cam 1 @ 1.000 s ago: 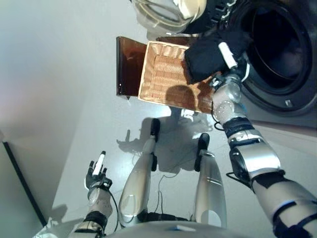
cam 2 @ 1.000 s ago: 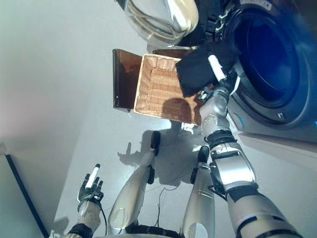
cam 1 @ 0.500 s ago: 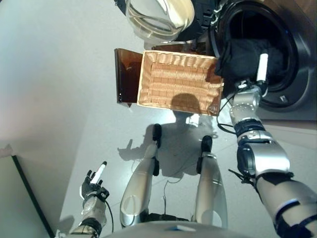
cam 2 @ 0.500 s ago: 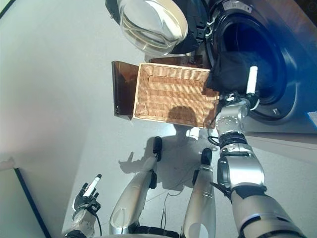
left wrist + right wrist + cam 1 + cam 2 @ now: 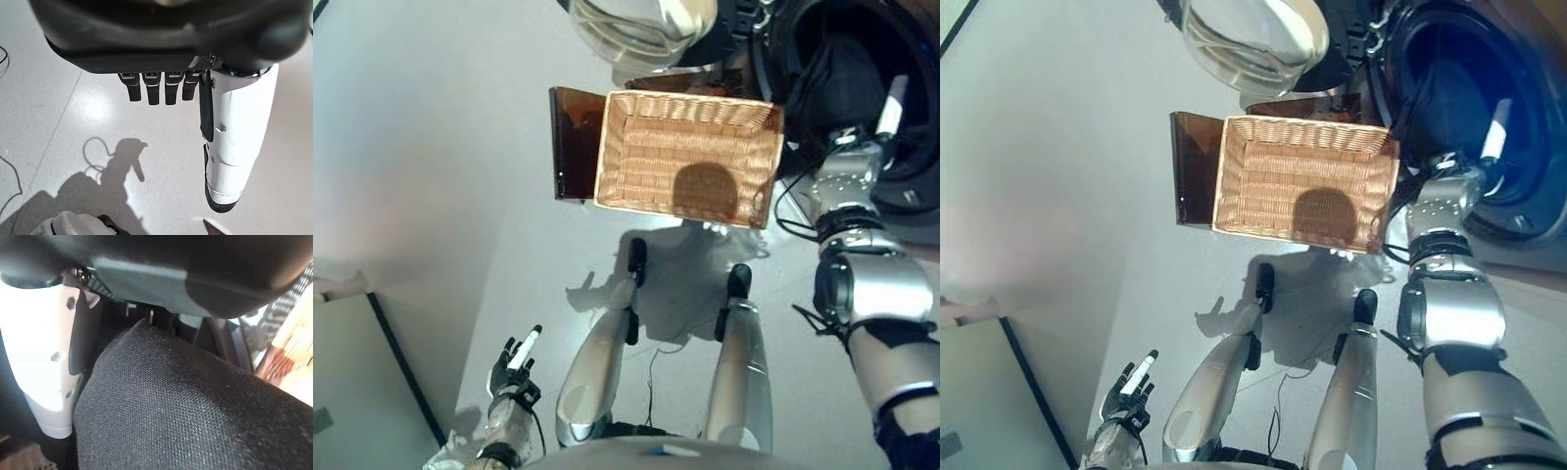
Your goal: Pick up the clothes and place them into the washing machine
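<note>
My right hand [image 5: 891, 106] reaches into the open drum of the washing machine [image 5: 862, 59] at the upper right. Its fingers are curled on a black garment [image 5: 195, 416], which lies against the palm in the right wrist view, beside the straight white thumb [image 5: 49, 367]. In the left eye view the garment [image 5: 837, 78] shows dark inside the drum mouth. The wicker basket [image 5: 685, 147] sits on the dark brown box [image 5: 573, 142] left of the machine, with no clothes in it. My left hand [image 5: 516, 370] hangs open and idle low on the left, fingers [image 5: 156, 88] straight above the floor.
The machine's round glass door [image 5: 641, 24] stands swung open above the basket's far edge. A pale wall panel [image 5: 362, 392] stands at the lower left. Light grey floor [image 5: 460, 196] lies to the left of the box.
My right hand has carried the black garment from above the basket's right end rightward into the drum mouth. The camera has shifted. The left hand stays hanging.
</note>
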Tool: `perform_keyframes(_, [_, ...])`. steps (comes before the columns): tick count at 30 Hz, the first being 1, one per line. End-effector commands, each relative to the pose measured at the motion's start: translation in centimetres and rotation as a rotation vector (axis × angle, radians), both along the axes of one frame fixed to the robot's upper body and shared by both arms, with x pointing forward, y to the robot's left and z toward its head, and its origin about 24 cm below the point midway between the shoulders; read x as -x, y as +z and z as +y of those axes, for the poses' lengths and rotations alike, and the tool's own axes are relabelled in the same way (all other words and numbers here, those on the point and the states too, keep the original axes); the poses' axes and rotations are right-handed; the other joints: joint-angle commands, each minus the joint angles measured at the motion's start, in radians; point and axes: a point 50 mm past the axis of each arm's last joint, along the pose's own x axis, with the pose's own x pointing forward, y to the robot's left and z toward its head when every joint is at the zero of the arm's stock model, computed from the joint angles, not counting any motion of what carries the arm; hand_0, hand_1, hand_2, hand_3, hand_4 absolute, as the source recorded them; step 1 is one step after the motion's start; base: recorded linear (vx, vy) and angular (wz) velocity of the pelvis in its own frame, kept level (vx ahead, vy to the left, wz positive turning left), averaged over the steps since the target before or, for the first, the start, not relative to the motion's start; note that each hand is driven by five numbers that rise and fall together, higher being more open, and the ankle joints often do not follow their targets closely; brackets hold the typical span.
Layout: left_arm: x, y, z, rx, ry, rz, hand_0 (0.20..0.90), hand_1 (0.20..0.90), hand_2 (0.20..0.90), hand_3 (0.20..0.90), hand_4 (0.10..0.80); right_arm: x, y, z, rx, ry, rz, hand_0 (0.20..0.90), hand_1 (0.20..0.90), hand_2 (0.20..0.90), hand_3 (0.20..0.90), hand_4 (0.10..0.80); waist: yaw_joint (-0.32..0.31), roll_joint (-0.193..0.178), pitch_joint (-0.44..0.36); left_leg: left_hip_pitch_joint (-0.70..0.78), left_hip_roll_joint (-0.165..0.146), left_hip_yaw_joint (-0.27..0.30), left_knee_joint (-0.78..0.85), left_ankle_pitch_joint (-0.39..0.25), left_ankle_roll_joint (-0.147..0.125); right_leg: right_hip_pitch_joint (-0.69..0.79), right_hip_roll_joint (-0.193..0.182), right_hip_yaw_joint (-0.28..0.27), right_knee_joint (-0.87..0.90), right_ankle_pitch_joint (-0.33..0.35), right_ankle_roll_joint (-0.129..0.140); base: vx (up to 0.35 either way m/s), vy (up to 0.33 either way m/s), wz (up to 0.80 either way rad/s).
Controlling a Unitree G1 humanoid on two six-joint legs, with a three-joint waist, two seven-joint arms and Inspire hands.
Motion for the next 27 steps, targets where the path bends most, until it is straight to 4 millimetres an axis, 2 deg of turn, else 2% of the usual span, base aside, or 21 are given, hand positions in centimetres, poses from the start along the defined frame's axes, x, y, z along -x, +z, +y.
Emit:
perform_keyframes(1, [0.5,0.5,1.7,-0.064,-0.004,-0.023,0.9,0.9,0.9,0.9,0.8,3.4,12.3,-3.3,0.181,-0.134,-0.339,0.2,0.2,0.2,0.2,0.3,0.017,0.108,0.032,0.021,0.0,0.007,0.013,-0.068,-0.092,0.097,-0.05,-0.005,-0.217,0.077,0.012,0.053,-0.002,0.08])
perform_keyframes(4, [0.4,0.6,1.6,-0.066,-0.014,-0.037,0.9,0.9,0.9,0.9,0.8,4.2,13.7,-4.1,0.205,-0.158,-0.346,0.2,0.2,0.2,0.2,0.3,0.028,0.116,0.022,0.017,-0.004,0.002,0.004,-0.064,-0.093,0.089,-0.054,-0.005,-0.211,0.072,0.015,0.021,0.001,0.14])
perform_keyframes(5, [0.2,0.8,1.6,-0.068,-0.021,-0.052,0.9,0.9,0.9,0.9,0.8,4.8,15.2,-4.2,0.246,-0.169,-0.353,0.2,0.2,0.2,0.2,0.3,0.037,0.12,0.013,0.016,-0.008,-0.002,-0.001,-0.063,-0.093,0.084,-0.059,-0.005,-0.205,0.065,0.017,0.063,0.011,0.16])
perform_keyframes(8, [-0.1,1.0,1.5,-0.069,-0.03,-0.071,0.9,0.9,0.9,0.9,0.8,5.7,17.3,-4.4,0.292,-0.186,-0.376,0.2,0.2,0.2,0.2,0.3,0.051,0.129,0.003,0.007,-0.01,-0.004,-0.006,-0.058,-0.094,0.068,-0.057,-0.005,-0.198,0.065,0.018,0.027,0.008,0.11])
perform_keyframes(13, [-0.9,1.6,1.4,-0.074,-0.043,-0.116,0.9,0.9,0.9,0.9,0.8,6.9,19.8,-4.2,0.32,-0.212,-0.421,0.2,0.2,0.2,0.2,0.3,0.067,0.139,0.0,-0.004,-0.019,-0.012,-0.012,-0.058,-0.095,0.042,-0.066,-0.007,-0.166,0.04,0.018,0.01,0.003,0.05])
perform_keyframes(16, [-1.3,1.8,1.2,-0.073,-0.043,-0.13,0.9,0.9,0.9,0.9,0.8,7.3,20.4,-4.2,0.302,-0.225,-0.457,0.2,0.2,0.2,0.2,0.3,0.073,0.149,0.002,-0.021,-0.019,-0.015,-0.013,-0.05,-0.094,0.016,-0.064,-0.001,-0.15,0.041,0.018,-0.014,-0.003,0.02])
perform_keyframes(17, [-1.5,2.0,0.9,-0.069,-0.046,-0.144,0.9,0.9,0.9,0.9,0.8,7.8,20.9,-4.1,0.269,-0.242,-0.522,0.2,0.2,0.2,0.2,0.3,0.075,0.159,0.006,-0.029,-0.023,-0.017,-0.016,-0.045,-0.095,0.001,-0.065,0.003,-0.136,0.035,0.018,-0.028,0.006,0.04])
perform_keyframes(27, [-2.0,2.6,0.0,-0.066,-0.059,-0.184,0.9,0.9,0.9,0.9,0.8,10.4,21.1,-5.9,0.115,-0.379,-0.641,0.2,0.2,0.2,0.2,0.3,0.081,0.19,0.001,-0.066,-0.037,-0.025,-0.017,-0.042,-0.091,-0.05,-0.069,0.022,-0.102,0.014,0.017,0.014,0.014,0.05])
